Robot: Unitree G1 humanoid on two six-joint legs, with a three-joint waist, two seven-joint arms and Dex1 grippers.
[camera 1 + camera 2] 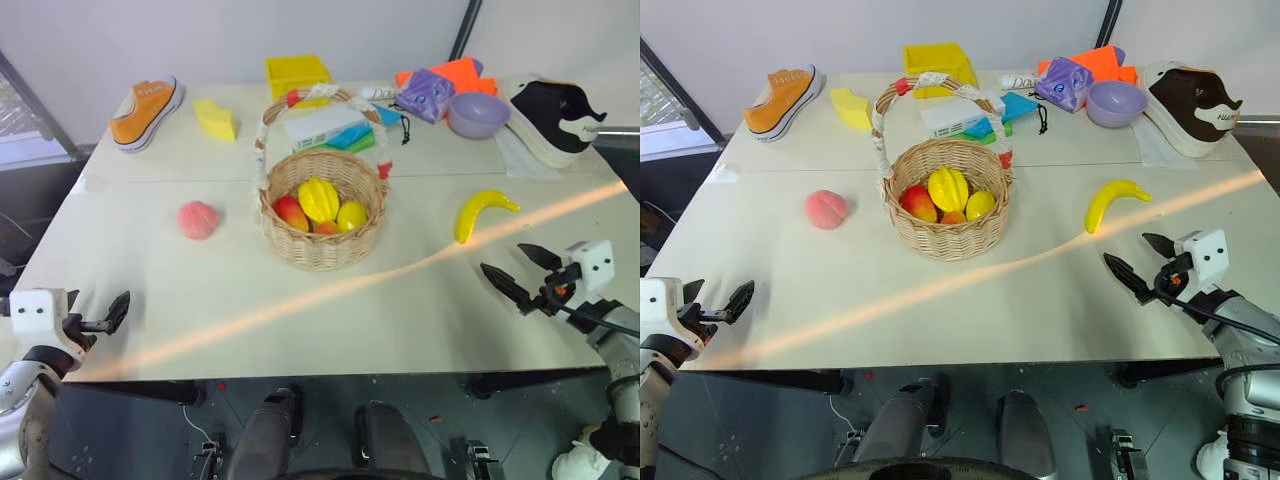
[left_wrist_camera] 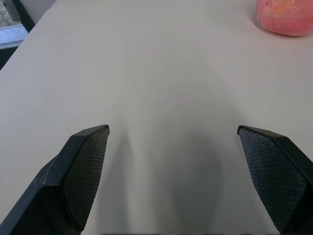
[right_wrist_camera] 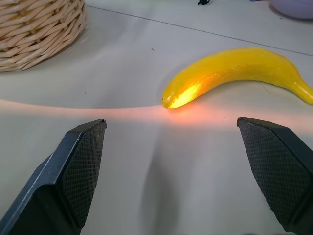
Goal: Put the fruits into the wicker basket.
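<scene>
Where end effector (image 3: 171, 181) gapes — banana (image 3: 234, 68) ahead

My black finger pads (image 3: 80, 169) look cross-hatched and matt; round tan woven wicker basket (image 1: 322, 243) rough, curved yellow plastic banana (image 3: 234, 68) smooth, glossy.

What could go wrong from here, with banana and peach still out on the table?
The banana lies flat and curved, so the open right hand may pinch one end and spin it. The round peach could roll from the open left hand. The wicker basket has a tall handle that either arm might snag.
</scene>
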